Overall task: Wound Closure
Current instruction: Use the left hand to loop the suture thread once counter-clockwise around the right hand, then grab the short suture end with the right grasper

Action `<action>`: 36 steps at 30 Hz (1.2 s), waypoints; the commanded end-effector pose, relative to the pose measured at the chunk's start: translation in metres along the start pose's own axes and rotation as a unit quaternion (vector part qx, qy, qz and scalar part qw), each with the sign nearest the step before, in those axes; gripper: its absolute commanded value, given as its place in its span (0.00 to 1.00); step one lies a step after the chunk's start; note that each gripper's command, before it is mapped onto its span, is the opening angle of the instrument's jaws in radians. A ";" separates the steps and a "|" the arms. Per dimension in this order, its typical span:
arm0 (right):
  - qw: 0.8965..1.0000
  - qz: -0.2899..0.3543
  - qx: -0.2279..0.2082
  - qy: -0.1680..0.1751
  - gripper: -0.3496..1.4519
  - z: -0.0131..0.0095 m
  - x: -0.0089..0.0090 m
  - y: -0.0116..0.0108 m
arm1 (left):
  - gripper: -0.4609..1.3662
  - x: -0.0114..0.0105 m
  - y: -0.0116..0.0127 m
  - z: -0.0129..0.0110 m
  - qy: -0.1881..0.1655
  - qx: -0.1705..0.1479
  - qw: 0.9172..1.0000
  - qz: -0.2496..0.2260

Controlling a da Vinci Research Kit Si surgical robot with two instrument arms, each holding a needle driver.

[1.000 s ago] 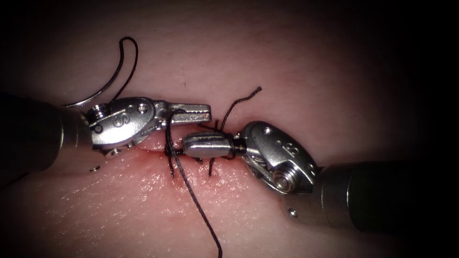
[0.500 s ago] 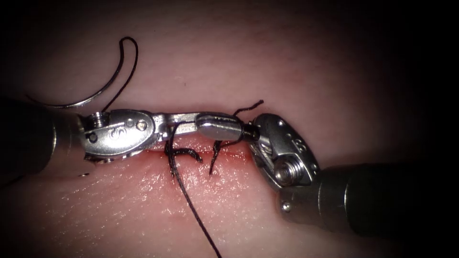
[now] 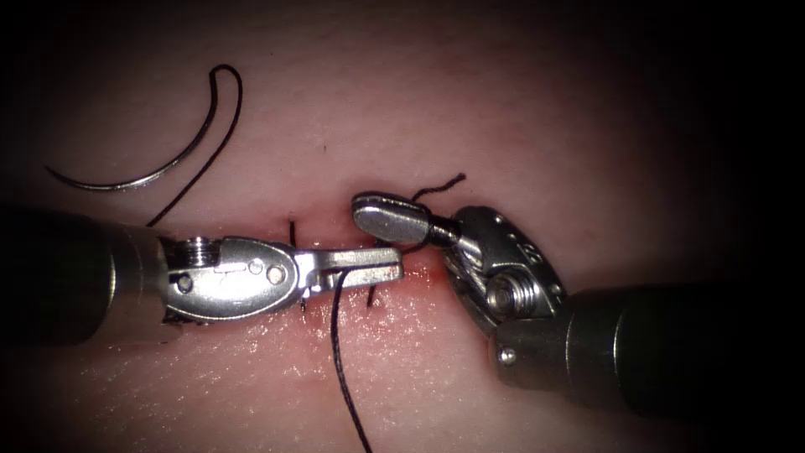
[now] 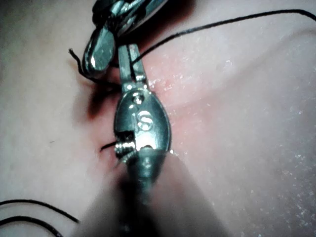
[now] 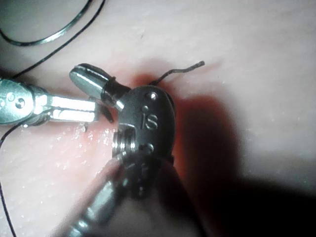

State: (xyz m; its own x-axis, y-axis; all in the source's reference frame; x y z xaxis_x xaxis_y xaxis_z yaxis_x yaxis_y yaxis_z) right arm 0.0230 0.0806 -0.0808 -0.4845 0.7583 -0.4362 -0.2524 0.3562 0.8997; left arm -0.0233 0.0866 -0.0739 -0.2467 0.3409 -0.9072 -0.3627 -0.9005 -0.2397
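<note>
Knot-tying looks to be the step in hand, judging by how the two tools are meeting over the cut [image 3: 423, 270] with thread in the left one's jaws only. The left tool [image 3: 369, 267] is lying along the cut with its jaws pressed together on the long thread [image 3: 344, 369], which is running from the jaws toward the near edge of the tissue [image 3: 503, 109]. The right tool [image 3: 387, 216] is sitting just beyond the left tool's tip, jaws together. It seems to be lying over the short thread end [image 3: 440, 183], whose free tail is curling away toward the far right of the tissue. The two tips are nearly touching. Dark stitches [image 3: 371, 295] are crossing the cut beside them.

The needle [image 3: 142, 176] is lying loose on the tissue toward its far left corner, well away from both tools. Neither tool is holding it and it is not in the tissue. The thread trailing from it is looping back toward the left tool's shaft.

By my reading, any tightening is calling for the two strands to be drawn apart evenly and flat across the cut. The short end needs a firm grip so it is not slipping free, and the loose needle needs to be kept clear of the tools.
</note>
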 end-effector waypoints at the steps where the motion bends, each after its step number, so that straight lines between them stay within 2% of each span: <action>1: 1.000 0.013 -0.022 -0.002 0.00 0.0001 0.0001 -0.0002 | 0.06 0.0000 0.0000 0.0001 0.000 -0.004 1.000 -0.001; 4: 0.996 0.051 -0.074 0.000 0.00 0.0002 -0.0001 -0.0008 | 0.06 0.0000 0.0001 0.0004 0.000 -0.004 1.000 -0.001; 8: 0.989 0.030 -0.143 -0.010 0.00 0.0001 -0.0001 -0.0014 | 0.06 0.0000 0.0002 0.0006 0.000 -0.004 1.000 -0.001; 10: 0.985 0.023 -0.172 -0.005 0.18 0.0001 -0.0001 -0.0014 | 0.06 0.0001 0.0003 0.0007 -0.001 -0.005 1.000 -0.001; 11: 0.982 0.020 -0.187 0.000 0.35 0.0000 -0.0002 -0.0014 | 0.06 0.0001 0.0004 0.0008 -0.001 -0.006 1.000 -0.001; 12: 0.981 0.020 -0.193 0.001 0.45 0.0000 -0.0002 -0.0014 | 0.06 0.0001 0.0004 0.0009 -0.001 -0.007 1.000 -0.001; 13: 0.979 0.020 -0.205 0.006 0.65 0.0000 -0.0002 -0.0014 | 0.06 0.0001 0.0005 0.0010 -0.001 -0.008 1.000 -0.001; 14: 0.977 0.020 -0.212 0.008 0.71 -0.0001 -0.0002 -0.0014 | 0.06 0.0001 0.0006 0.0011 0.000 -0.010 1.000 -0.001; 15: 0.976 0.021 -0.217 0.009 0.73 -0.0001 -0.0002 -0.0014 | 0.06 0.0001 0.0007 0.0012 0.000 -0.010 1.000 0.000; 16: 0.974 0.020 -0.225 0.013 0.75 -0.0001 -0.0003 -0.0013 | 0.06 0.0001 0.0008 0.0013 -0.001 -0.012 1.000 0.000; 18: 0.974 0.027 -0.226 0.015 0.65 -0.0005 -0.0004 -0.0012 | 0.06 0.0000 0.0010 0.0015 -0.004 -0.017 1.000 0.001; 25: 0.966 0.021 -0.257 0.018 0.70 -0.0019 -0.0007 -0.0005 | 0.06 -0.0002 0.0012 0.0018 -0.006 -0.019 1.000 0.003; 30: 0.957 0.059 -0.283 0.016 0.58 -0.0040 -0.0014 0.0005 | 0.06 -0.0005 0.0017 0.0023 -0.010 -0.026 1.000 0.005; 36: 0.946 0.115 -0.302 0.025 0.58 -0.0062 -0.0019 0.0023 | 0.06 -0.0010 0.0026 0.0033 -0.009 -0.036 0.999 0.012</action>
State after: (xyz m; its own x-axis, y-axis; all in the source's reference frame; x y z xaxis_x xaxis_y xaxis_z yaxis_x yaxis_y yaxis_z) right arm 0.0177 0.0763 -0.0776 -0.6255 0.7441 -0.2344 -0.5561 -0.2146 0.8029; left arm -0.0272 0.0846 -0.0724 -0.2720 0.3223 -0.9067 -0.2963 -0.9245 -0.2397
